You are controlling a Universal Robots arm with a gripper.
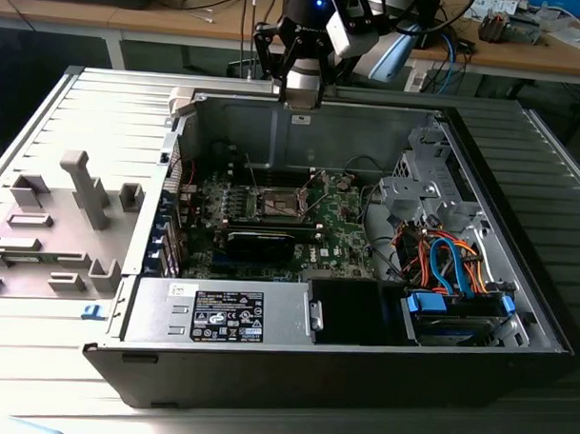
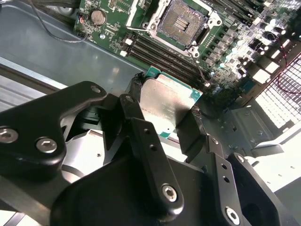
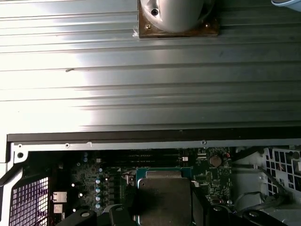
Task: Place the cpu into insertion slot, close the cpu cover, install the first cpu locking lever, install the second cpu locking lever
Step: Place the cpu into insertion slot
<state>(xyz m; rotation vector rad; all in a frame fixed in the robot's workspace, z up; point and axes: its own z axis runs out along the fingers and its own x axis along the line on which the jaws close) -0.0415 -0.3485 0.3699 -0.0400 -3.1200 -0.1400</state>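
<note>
Silvery-grey cpu (image 2: 162,96) is gripped tight between the black fingers (image 2: 146,146) of the gripper (image 2: 164,108), poised at the upper centre of the exterior view over the far wall of an open computer case (image 1: 342,371), well apart from the exposed insertion slot (image 1: 283,205) on the green motherboard (image 1: 339,226) at mid-frame.

The place reads as a robotics lab or electronics workshop: a large black metal desktop computer case (image 1: 313,370) lies open on its side on a ribbed light-grey metal table (image 1: 103,106), its green motherboard (image 1: 337,223) laid bare. Over it hangs a dark robot arm (image 1: 306,27) whose black gripper (image 2: 164,110) pinches a flat silvery-grey square cpu (image 2: 162,96). Behind stand tan wooden workbenches (image 1: 182,28) strewn with loose cables (image 1: 197,4)
</note>
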